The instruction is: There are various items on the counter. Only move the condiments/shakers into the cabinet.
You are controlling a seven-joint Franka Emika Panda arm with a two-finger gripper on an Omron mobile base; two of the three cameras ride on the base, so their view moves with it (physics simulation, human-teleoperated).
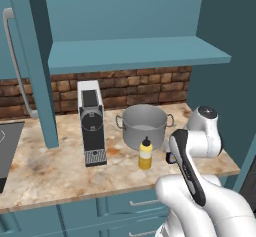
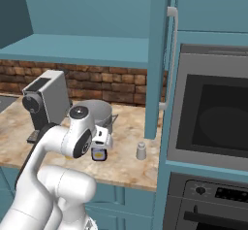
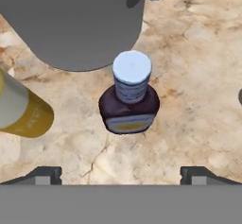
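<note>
On the marbled worktop (image 3: 198,67), my released pincer (image 3: 121,173) hovers over the sauce bottle (image 3: 129,95), which my wrist mostly hides in the left base view, between pot (image 3: 71,20) and shaker (image 2: 141,151).

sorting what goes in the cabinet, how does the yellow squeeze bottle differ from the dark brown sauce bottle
The yellow squeeze bottle is slim with a black nozzle; the dark brown sauce bottle is squat with a pale blue cap. The sauce bottle stands centred before the open gripper; the squeeze bottle stands off to one side. Both are upright on the marbled counter, close to the steel pot.
</note>
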